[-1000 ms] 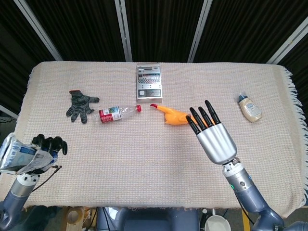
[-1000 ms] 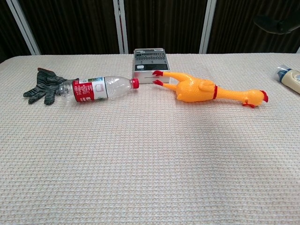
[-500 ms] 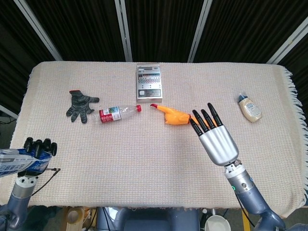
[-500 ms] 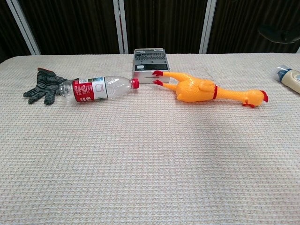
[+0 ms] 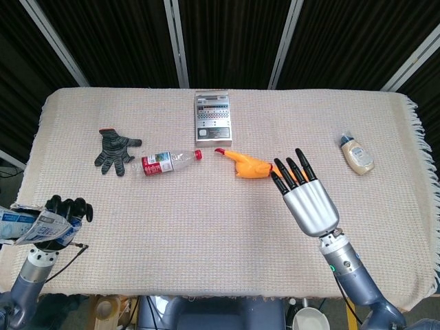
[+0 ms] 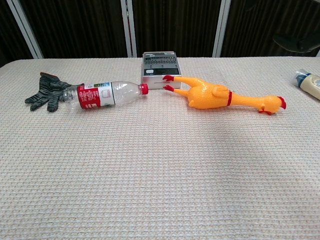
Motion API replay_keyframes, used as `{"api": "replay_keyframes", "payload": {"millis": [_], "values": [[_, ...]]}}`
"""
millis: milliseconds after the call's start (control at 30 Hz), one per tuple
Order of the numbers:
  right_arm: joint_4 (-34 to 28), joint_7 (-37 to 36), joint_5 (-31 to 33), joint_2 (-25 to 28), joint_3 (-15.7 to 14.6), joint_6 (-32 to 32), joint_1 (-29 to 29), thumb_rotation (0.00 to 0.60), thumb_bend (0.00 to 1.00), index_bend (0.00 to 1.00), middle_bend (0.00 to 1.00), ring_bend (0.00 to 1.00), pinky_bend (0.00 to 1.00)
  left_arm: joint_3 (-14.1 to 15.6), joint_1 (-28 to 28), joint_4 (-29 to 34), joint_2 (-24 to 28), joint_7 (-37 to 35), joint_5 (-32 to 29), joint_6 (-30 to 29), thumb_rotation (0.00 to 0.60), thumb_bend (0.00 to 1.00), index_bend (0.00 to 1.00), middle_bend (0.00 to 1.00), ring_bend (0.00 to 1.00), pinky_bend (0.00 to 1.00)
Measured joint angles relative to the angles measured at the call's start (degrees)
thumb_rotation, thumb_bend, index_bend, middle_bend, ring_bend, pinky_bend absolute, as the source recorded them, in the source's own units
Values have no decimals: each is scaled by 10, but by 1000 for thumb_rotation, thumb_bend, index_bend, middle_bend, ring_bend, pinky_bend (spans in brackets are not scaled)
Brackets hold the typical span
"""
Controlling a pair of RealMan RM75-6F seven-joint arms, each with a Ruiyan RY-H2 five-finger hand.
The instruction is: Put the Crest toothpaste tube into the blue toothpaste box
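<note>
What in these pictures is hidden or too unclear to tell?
- Item in the left hand, head view: cut by the left edge and crumpled, so tube or box is unclear.
- Rubber chicken's head, head view: covered by the right hand.
- Small box print: too small to read.
- Chest view: left hand outside the frame.

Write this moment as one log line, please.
left hand: grips blue-and-white toothpaste item | right hand: open, above table | blue box: not identifiable
</note>
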State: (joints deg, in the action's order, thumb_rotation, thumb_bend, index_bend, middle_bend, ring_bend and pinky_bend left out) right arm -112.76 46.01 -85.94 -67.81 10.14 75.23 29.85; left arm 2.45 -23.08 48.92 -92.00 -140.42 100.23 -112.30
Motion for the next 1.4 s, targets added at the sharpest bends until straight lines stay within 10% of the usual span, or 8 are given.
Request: {"api": "replay_keyframes", "payload": {"millis": [367, 600, 967, 1400], "values": [[1, -3, 1, 0, -2, -2, -3, 600, 448, 271, 176, 180, 0, 6, -4, -7, -5, 4, 9, -13, 600, 264, 556, 317, 264, 368], [1, -7, 0, 3, -3, 1, -8, 600, 449, 276, 176, 180, 0, 6, -4, -12, -11, 4, 2, -9, 600, 321, 619, 568, 308, 369], [6, -16, -3, 5, -5, 4, -14, 600, 449, 284, 176, 180, 0, 3, -1, 36, 6, 52, -22, 36, 600, 336, 634, 568, 329, 374], [24, -37, -11, -3, -13, 5, -22, 600, 449, 288, 176, 179, 0, 15, -1, 179, 52, 376, -45, 152, 600, 336, 634, 558, 329, 378]]}}
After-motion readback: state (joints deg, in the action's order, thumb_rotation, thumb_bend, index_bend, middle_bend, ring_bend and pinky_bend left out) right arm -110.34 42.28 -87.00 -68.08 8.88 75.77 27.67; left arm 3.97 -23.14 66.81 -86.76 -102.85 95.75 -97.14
